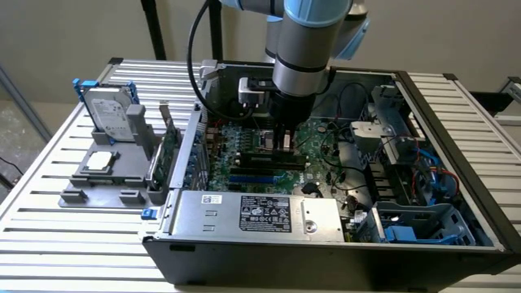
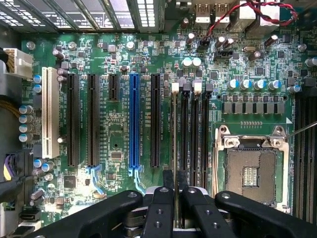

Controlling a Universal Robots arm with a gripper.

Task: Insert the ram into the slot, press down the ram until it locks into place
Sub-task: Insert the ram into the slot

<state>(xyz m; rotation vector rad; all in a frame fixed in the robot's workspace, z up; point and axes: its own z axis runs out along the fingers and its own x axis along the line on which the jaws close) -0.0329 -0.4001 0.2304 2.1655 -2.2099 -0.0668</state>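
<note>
The arm [image 1: 305, 55] is reaching straight down into the open metal case [image 1: 326, 259], which is sitting on a slatted table [image 1: 41, 183]. The black pincer [image 2: 175, 182] is pinching narrowly on the ram [image 2: 175, 134]. The ram is showing edge-on as a thin dark strip and seemingly standing in the slot [image 2: 174, 90], a long black plastic socket with a white end clip. The slot is running parallel to its neighbours on the glossy green motherboard [image 2: 114, 144], between a bright blue connector [image 2: 133, 119] and the square metal processor socket [image 2: 250, 173]. The silver power supply [image 1: 204, 217] is carrying a printed label too small to read.
</note>
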